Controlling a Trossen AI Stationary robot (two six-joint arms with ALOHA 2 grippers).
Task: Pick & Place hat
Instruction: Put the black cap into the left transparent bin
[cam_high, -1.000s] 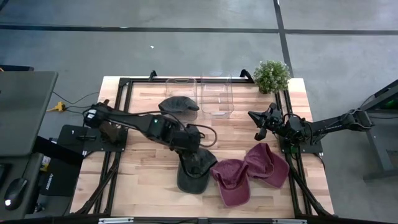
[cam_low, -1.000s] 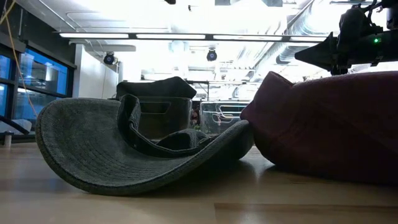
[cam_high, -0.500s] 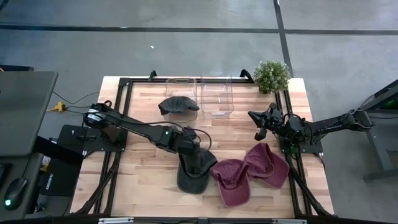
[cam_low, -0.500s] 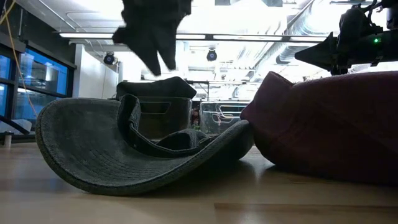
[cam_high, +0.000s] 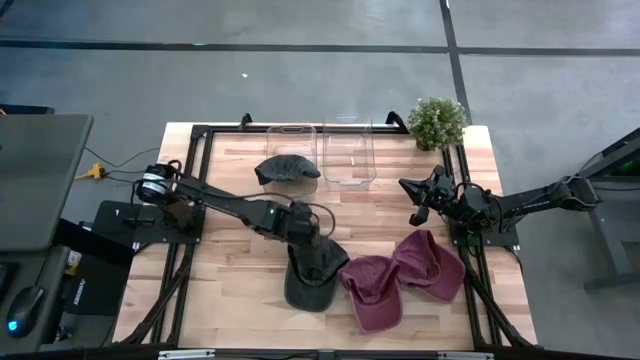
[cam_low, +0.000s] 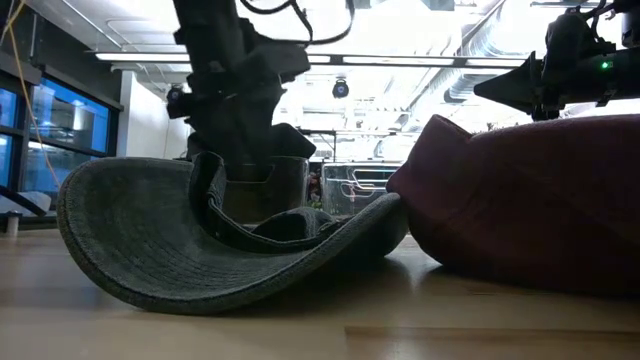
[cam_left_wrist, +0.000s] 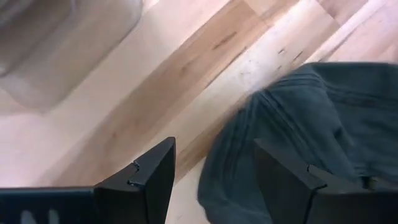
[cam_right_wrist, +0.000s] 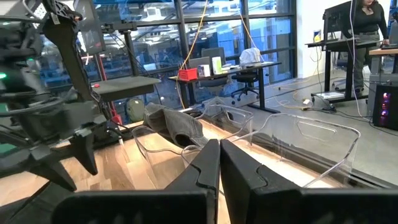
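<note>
left gripper (cam_left_wrist: 211, 180) dropped from above onto the dark grey floppy fabric hat (cam_high: 312, 272), jaws half open, empty.
hat lay at front-centre of the wooden table (cam_high: 230, 200); grasp looked imminent. right gripper (cam_right_wrist: 219, 163) idled closed, far right.

The light wooden surface (cam_high: 230, 290) carries a dark grey hat (cam_high: 310, 275) near its front centre, with two maroon caps (cam_high: 405, 275) just to its right, touching each other. At the far edge stand two clear bins (cam_high: 335, 150), the left one holding another grey hat (cam_high: 285, 168), and a small potted plant (cam_high: 437, 122) at the far right corner.
</note>
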